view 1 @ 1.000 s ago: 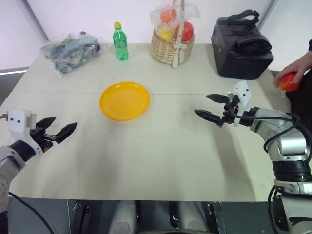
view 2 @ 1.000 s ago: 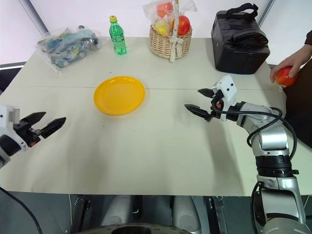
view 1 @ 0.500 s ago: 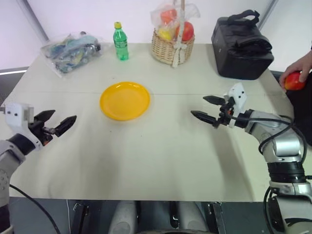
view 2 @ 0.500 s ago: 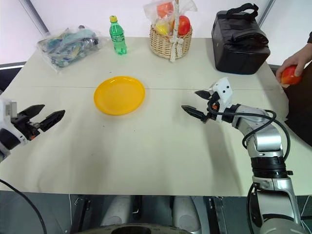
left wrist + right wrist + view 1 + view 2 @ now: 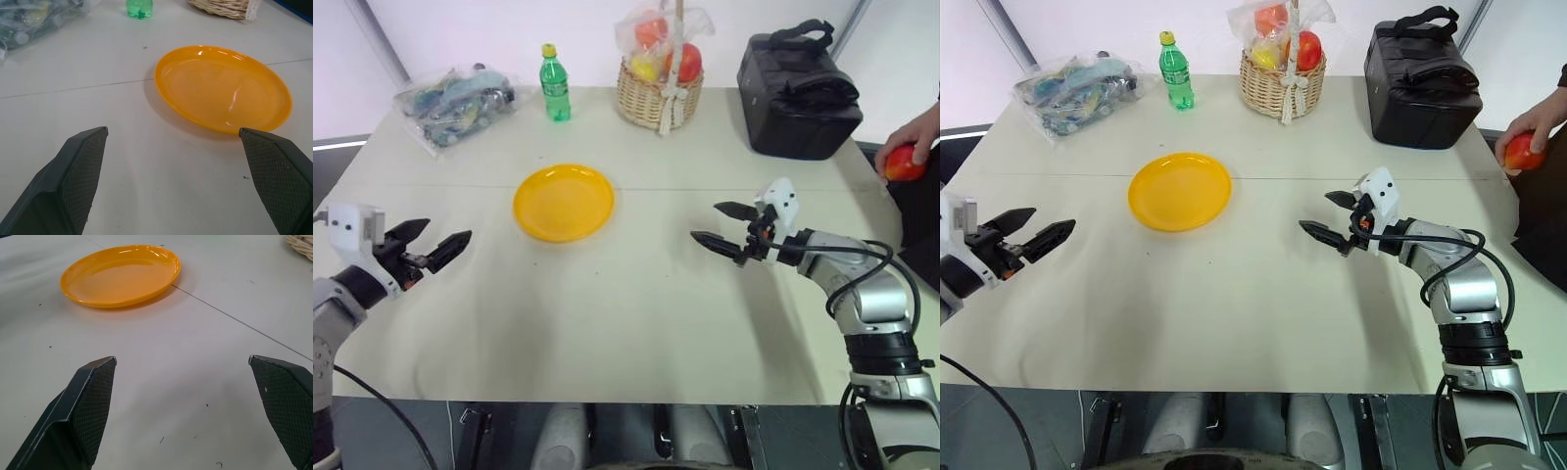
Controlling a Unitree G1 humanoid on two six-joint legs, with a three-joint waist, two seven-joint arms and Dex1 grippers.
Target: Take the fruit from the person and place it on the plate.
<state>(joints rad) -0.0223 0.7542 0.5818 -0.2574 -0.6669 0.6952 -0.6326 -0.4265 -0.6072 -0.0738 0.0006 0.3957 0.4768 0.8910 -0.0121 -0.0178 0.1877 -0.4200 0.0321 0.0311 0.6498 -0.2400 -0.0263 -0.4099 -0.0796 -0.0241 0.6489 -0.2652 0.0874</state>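
A person's hand (image 5: 916, 135) at the table's far right edge holds the fruit (image 5: 903, 164), a red apple. The empty yellow plate (image 5: 564, 201) lies left of the table's middle; it also shows ahead of each wrist camera as the plate (image 5: 222, 88) and the plate (image 5: 121, 274). My right gripper (image 5: 715, 225) hovers open over the table's middle right, pointing left toward the plate, well left of the apple. My left gripper (image 5: 436, 244) hangs open over the table's near left, pointing toward the plate, with nothing between its fingers.
At the back stand a wicker basket (image 5: 658, 93) of wrapped fruits, a green bottle (image 5: 554, 83), a clear bag of items (image 5: 455, 101) and a black bag (image 5: 800, 90). A thin seam crosses the table behind the plate.
The right gripper has shifted a little left and lower, toward the table's middle. The person's hand with the apple has drawn slightly right and up. The left gripper has moved up slightly.
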